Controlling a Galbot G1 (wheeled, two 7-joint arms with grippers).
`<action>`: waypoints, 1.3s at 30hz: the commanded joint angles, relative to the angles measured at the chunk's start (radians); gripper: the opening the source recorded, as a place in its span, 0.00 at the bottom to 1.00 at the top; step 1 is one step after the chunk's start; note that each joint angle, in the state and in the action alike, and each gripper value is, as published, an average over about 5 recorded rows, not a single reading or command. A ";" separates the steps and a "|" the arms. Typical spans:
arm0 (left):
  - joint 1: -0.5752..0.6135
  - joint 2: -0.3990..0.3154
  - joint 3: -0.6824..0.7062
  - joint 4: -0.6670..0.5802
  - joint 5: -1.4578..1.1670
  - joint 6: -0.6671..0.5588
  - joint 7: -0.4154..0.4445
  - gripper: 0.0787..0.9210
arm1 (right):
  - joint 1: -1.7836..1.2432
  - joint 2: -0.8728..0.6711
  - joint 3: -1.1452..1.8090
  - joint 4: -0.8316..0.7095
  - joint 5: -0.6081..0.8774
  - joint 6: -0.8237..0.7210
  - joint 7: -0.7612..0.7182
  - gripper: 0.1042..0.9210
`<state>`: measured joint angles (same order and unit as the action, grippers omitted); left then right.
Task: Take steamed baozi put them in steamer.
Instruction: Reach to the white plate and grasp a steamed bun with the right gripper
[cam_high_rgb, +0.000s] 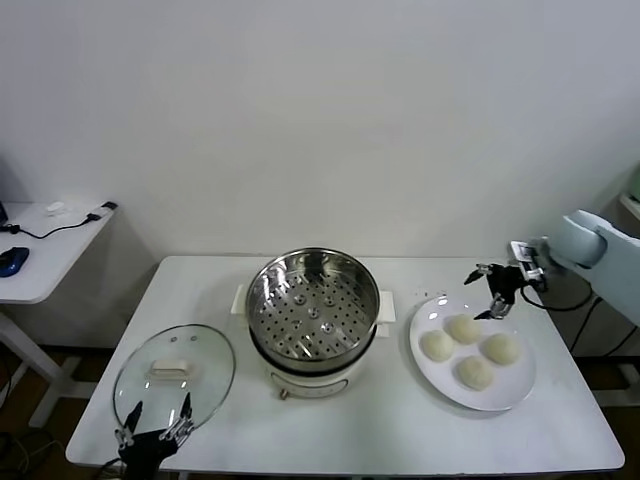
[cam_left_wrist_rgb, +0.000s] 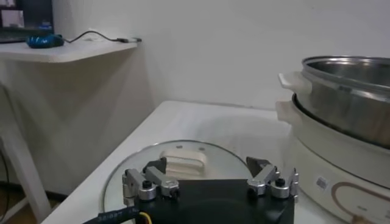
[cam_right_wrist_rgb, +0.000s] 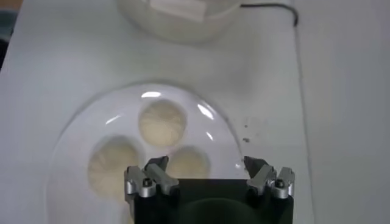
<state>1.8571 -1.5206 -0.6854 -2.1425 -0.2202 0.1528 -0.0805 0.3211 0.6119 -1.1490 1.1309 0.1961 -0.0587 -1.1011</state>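
Several cream-white steamed baozi (cam_high_rgb: 463, 328) lie on a white plate (cam_high_rgb: 520, 395) at the right of the table. The steel steamer (cam_high_rgb: 312, 310), with its perforated tray bare, stands on a white base at the table's middle. My right gripper (cam_high_rgb: 487, 296) hangs open above the far edge of the plate and holds nothing. In the right wrist view three baozi (cam_right_wrist_rgb: 161, 122) show ahead of the open right gripper (cam_right_wrist_rgb: 205, 162). My left gripper (cam_high_rgb: 160, 405) is open and empty at the table's near left edge, over the glass lid (cam_high_rgb: 175, 372).
The glass lid (cam_left_wrist_rgb: 183, 161) lies flat left of the steamer (cam_left_wrist_rgb: 347, 97), just ahead of the left gripper (cam_left_wrist_rgb: 206, 163). A white side table (cam_high_rgb: 45, 255) with a blue mouse (cam_high_rgb: 10, 262) and a cable stands farther left. A wall runs behind the table.
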 joint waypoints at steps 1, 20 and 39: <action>-0.001 -0.011 0.001 0.006 0.008 -0.001 0.000 0.88 | 0.064 0.074 -0.191 -0.097 -0.017 -0.038 -0.016 0.88; 0.001 -0.033 0.015 0.017 0.029 -0.005 -0.005 0.88 | -0.243 0.171 0.149 -0.176 -0.074 -0.120 0.116 0.88; 0.017 -0.049 0.023 0.008 0.045 -0.003 -0.013 0.88 | -0.250 0.168 0.168 -0.196 -0.103 -0.125 0.067 0.83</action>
<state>1.8736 -1.5700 -0.6612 -2.1338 -0.1750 0.1486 -0.0935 0.0859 0.7841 -0.9957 0.9356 0.0981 -0.1786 -1.0191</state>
